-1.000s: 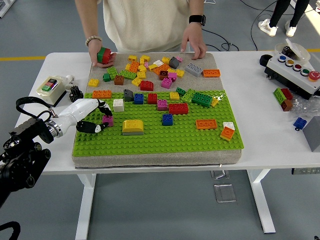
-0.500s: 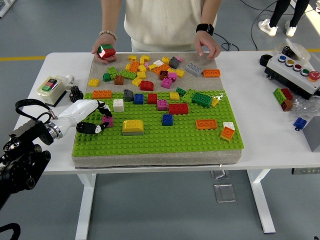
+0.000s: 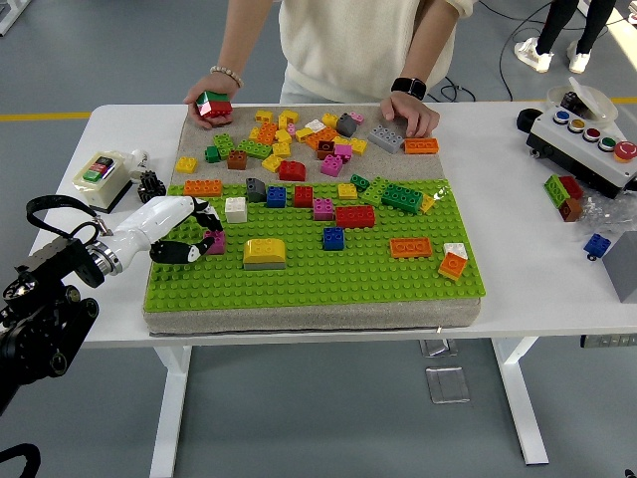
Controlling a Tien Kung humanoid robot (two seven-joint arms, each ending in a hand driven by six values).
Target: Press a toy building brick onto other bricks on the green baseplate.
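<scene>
My left robot hand (image 3: 189, 237) sits at the baseplate's (image 3: 299, 279) 9 o'clock edge, thumb and fingers pinched on a pink brick (image 3: 215, 241). Brick looks down on or just above the studs; can't tell which, or whether anything is under it. My right hand isn't in view.

Just at 3 o'clock of the pink brick: yellow brick (image 3: 264, 253), low and seated. At 1 o'clock of my hand: white brick (image 3: 235, 209). Further right, blue brick (image 3: 332, 238), red brick (image 3: 354, 216), orange brick (image 3: 410, 247), all on the plate, apart from each other.

Progress, my read: brick grasped and brought to the plate, but not stacked on another brick. The press onto other bricks isn't done. Left: shift it over a seated brick, white being nearest, line up the studs, push down, release.

Far side, 12 o'clock: loose brick pile (image 3: 299, 134) on the worktop (image 3: 537, 229). A person's hand (image 3: 211, 102) holds a red-green brick (image 3: 212, 105); their other hand (image 3: 408, 112) rests by a grey brick (image 3: 386, 137).
</scene>
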